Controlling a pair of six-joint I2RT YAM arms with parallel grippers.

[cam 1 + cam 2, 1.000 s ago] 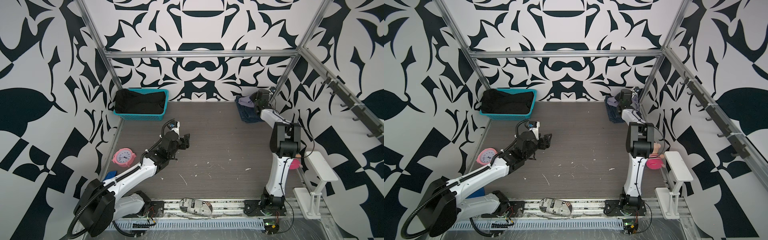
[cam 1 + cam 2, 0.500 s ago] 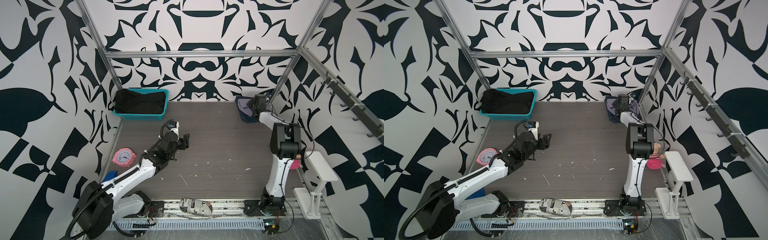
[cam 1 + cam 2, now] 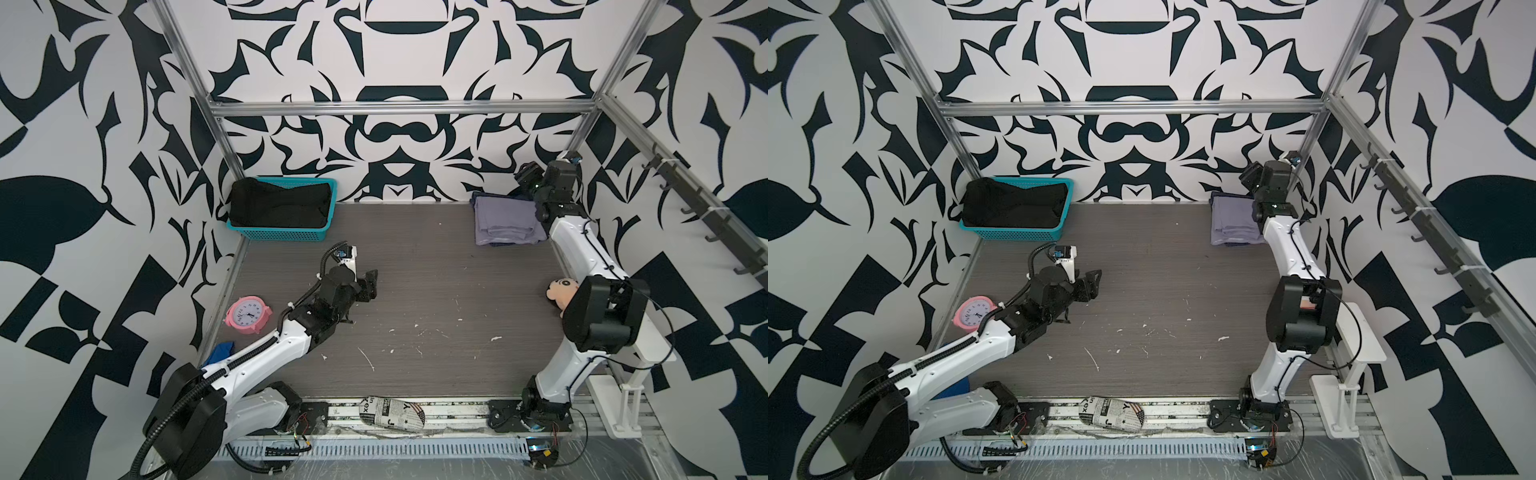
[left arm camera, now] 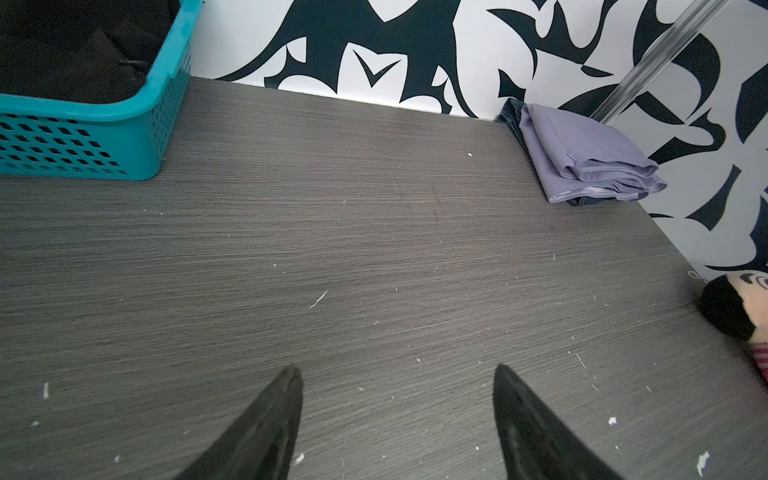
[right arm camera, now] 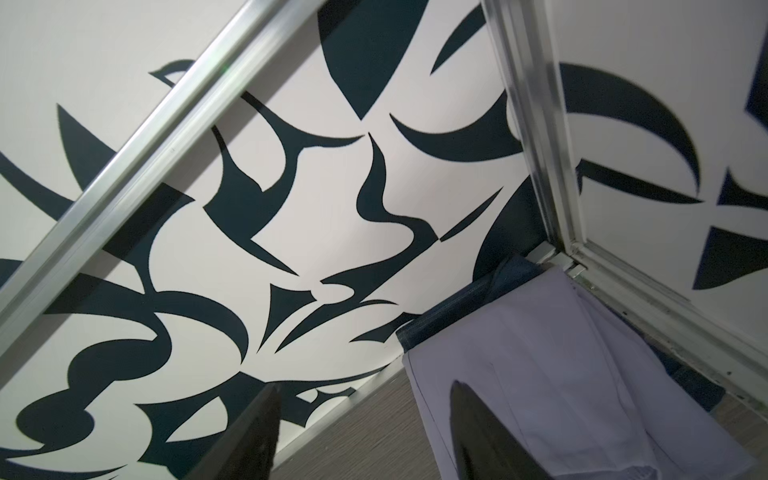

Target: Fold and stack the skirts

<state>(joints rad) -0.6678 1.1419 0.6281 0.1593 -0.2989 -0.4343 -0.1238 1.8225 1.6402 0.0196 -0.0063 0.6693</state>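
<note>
**Skirts: two stacked, one to fetch**

Nearest the front, the left gripper [image 4: 395, 368] hovers low over the bare middle of the table [image 3: 436, 270]. Its jaws are spread wide with nothing between them, and it points toward the far side. Beyond it, in the far left corner, the black skirt [image 3: 278, 205] lies loosely heaped in the teal basket [image 3: 276, 235], unfolded as far as I can judge. In the far right corner the lavender skirt [image 3: 505, 224] sits folded on top of the denim skirt [image 5: 449, 309], whose dark edge shows along the wall side. The right gripper [image 5: 365, 383] hangs above that pile, jaws apart and gripping nothing.

By my reading, the second skirt is still being straightened on the pile and the third one's turn has yet to begin. The next move calls for the right arm to come back down onto the lavender skirt and tidy it, while the left arm stays still. Later both arms can spread the black skirt flat for folding. The right arm should go back down onto the pile without snagging the top fold.
</note>
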